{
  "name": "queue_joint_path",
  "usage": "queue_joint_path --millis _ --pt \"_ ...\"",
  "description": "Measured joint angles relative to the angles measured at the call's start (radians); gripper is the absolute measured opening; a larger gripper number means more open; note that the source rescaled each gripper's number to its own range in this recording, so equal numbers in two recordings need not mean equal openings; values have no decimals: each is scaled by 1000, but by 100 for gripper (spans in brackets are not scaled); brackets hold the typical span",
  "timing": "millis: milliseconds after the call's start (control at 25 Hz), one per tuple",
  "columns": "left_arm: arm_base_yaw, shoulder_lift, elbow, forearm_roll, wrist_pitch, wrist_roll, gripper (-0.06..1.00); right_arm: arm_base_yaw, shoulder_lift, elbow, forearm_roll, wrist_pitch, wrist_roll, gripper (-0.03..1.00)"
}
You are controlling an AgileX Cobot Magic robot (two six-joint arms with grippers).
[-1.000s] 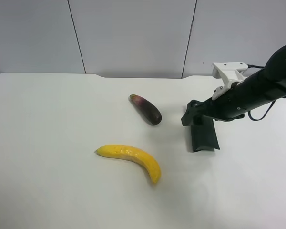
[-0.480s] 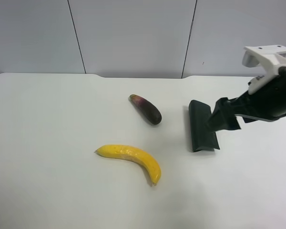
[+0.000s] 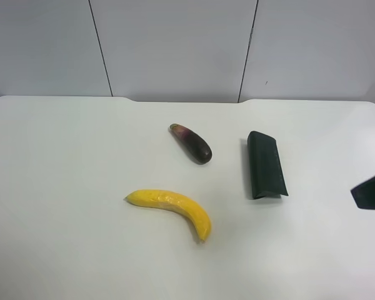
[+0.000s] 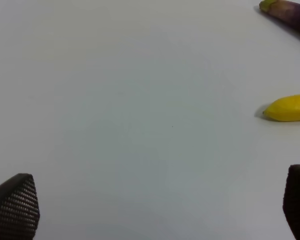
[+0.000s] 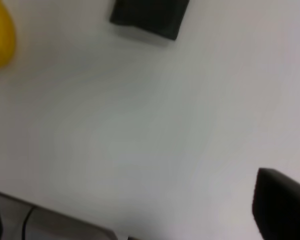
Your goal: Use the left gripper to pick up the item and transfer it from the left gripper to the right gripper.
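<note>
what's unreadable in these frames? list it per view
- Exterior high: neither arm shows whole; only a dark piece at the right edge, cut off, unidentifiable.
- Right wrist: blurred; the dark green case and banana are cut by the frame edges; the right gripper shows only as dark fingertips in the two bottom corners.
- Left wrist: the left gripper shows fingertips only, empty; eggplant and banana clipped; case out of frame.

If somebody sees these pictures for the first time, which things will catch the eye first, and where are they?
The yellow banana stands out most, lying near the middle of the white table in the high view. Behind it lies a dark purple eggplant, and to the right of that view a dark green case lies flat, touched by nothing.
</note>
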Motion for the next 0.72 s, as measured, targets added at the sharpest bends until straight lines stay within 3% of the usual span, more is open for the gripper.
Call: queue_joint_path --millis 200,720 --pt "0 0 0 0 0 0 100 0 -137 4 -9 30 5 100" --pt "0 0 0 0 0 0 100 0 -510 190 -10 34 5 100"
